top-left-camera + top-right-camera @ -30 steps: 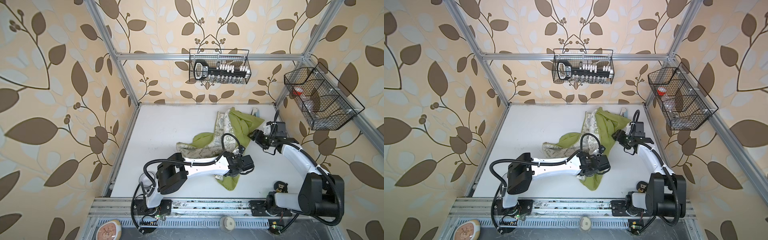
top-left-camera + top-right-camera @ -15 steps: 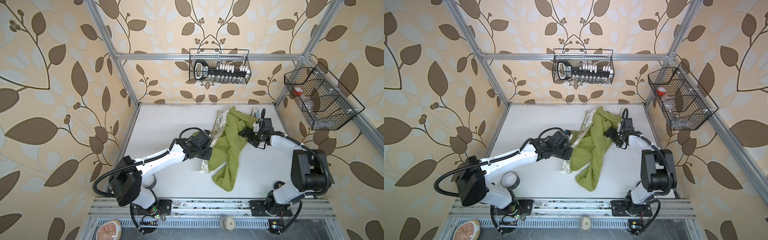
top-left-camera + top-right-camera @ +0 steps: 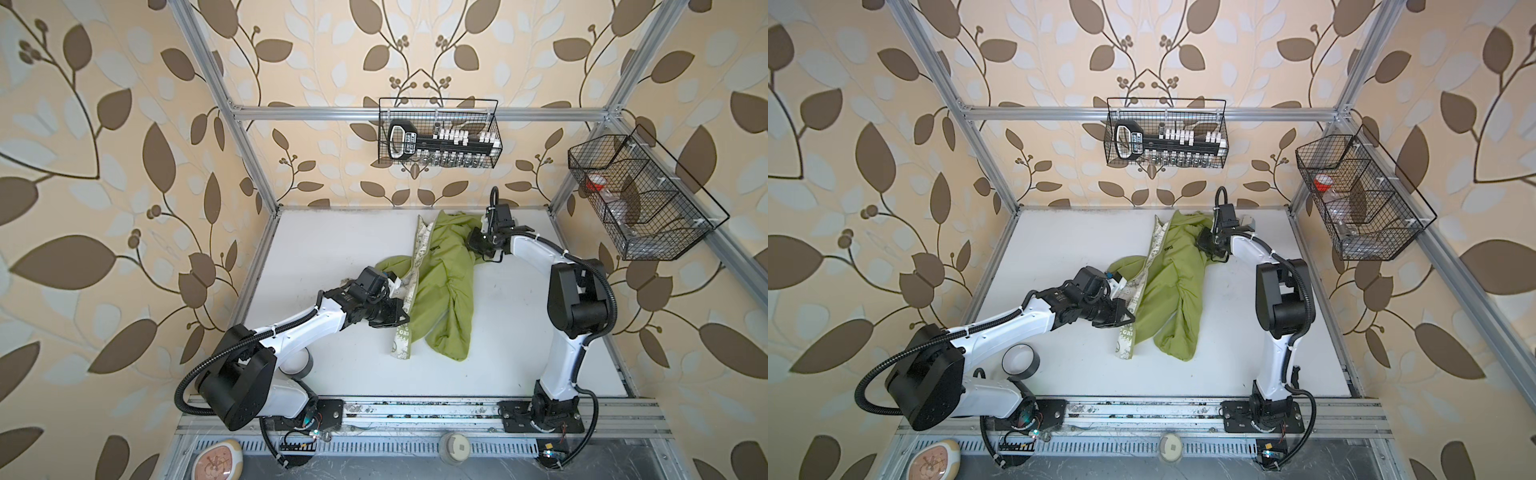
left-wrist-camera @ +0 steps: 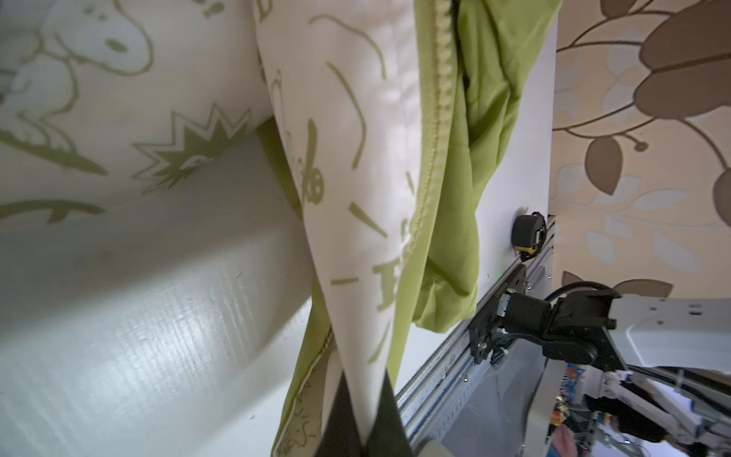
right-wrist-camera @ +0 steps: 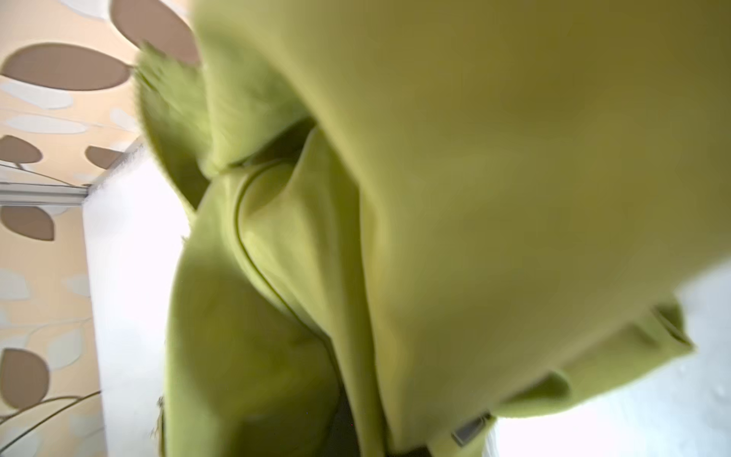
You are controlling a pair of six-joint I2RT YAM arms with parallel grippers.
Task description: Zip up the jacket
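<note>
A roll of tape [image 3: 1019, 360] lies on the white counter [image 3: 332, 249] beside the base of the left arm [image 3: 311, 324], well apart from the jacket [image 3: 444, 282]. A small black and yellow object [image 4: 528, 233] sits at the counter's front edge, by the rail [image 3: 415, 409]. One wire basket [image 3: 438, 133] hangs on the back wall, and another wire basket [image 3: 636, 199] on the right wall, both above the counter.

Bare counter spreads left of the jacket as far as the frame, and in front of it to the rail. On the right a narrower bare strip runs between the cloth and the right arm [image 3: 569, 299].

The jacket lies crumpled lengthwise, right of centre, its far end near the back wall and its cream lining [image 3: 401, 343] turned out along its left side. The left fingers [image 3: 401, 318] are clamped tight on that lined front edge, with the zipper teeth [image 4: 443, 99] just beside the grip. The right fingers [image 3: 472, 245] are closed on green cloth at the far right end; their wrist view is blurred and full of fabric
</note>
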